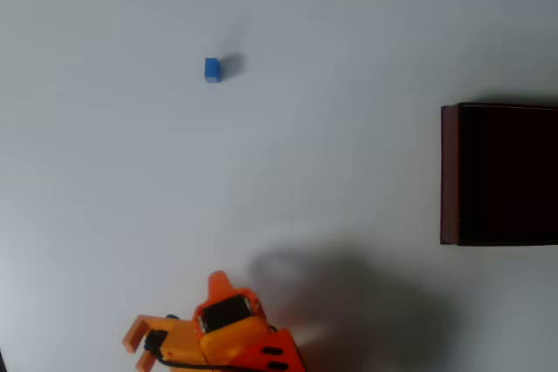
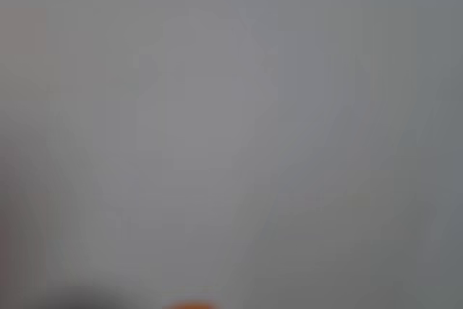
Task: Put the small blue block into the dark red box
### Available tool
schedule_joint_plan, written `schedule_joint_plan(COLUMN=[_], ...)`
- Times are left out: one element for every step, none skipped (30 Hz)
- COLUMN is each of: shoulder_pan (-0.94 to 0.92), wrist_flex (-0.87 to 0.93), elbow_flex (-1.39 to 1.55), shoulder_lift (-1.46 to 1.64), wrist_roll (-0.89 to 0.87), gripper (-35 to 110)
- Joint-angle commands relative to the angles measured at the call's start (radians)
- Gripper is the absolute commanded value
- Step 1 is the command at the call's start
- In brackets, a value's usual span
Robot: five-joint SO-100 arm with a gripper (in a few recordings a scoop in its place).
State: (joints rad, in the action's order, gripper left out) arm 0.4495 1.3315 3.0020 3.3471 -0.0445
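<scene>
Overhead view, arm: orange gripper [image 1: 174, 320] at 6 o'clock on the bottom edge, resting low over the white table [image 1: 349, 41]; I cannot tell whether its fingers are spread or closed.
Block: small blue block [image 1: 212, 69] sits alone on the table toward 11 o'clock, well apart from the gripper.
Box: dark red box [image 1: 449, 172] at 3 o'clock, cut by the right edge, interior near-black.
Wrist view: blurred grey, nothing legible.
</scene>
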Motion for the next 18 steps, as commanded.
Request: schedule_joint_plan(shoulder_pan=[0.015, 0.003, -0.003, -0.014, -0.017, -0.029, -0.048, -0.061, -0.078, -0.100, -0.121, -0.141, -0.160, -0.173, -0.192, -0.212, -0.230, -0.242], wrist_flex=[0.006, -0.005, -0.015, -0.025, -0.032, -0.046, -0.061, -0.077, -0.087, -0.091, -0.092, -0.089, -0.087, -0.083, -0.075, -0.060, -0.044, -0.041], elbow_flex=[0.005, 0.008, 0.009, 0.012, 0.014, 0.017, 0.017, 0.008, -0.008, -0.028, -0.051, -0.077, -0.103, -0.129, -0.153, -0.179, -0.206, -0.235], shoulder_lift=[0.012, 0.012, 0.012, 0.012, 0.012, 0.012, 0.012, 0.012, 0.012, 0.012, 0.012, 0.012, 0.012, 0.009, 0.003, -0.009, -0.032, -0.064], wrist_roll=[-0.080, -0.103, -0.127, -0.163, -0.198, -0.230, -0.270, -0.296, -0.334, -0.394, -0.451, -0.514, -0.591, -0.670, -0.750, -0.828, -0.905, -0.965], gripper=[0, 1, 1, 2, 3, 3, 4, 5, 5, 6, 7, 7, 6, 7, 8, 10, 11, 12])
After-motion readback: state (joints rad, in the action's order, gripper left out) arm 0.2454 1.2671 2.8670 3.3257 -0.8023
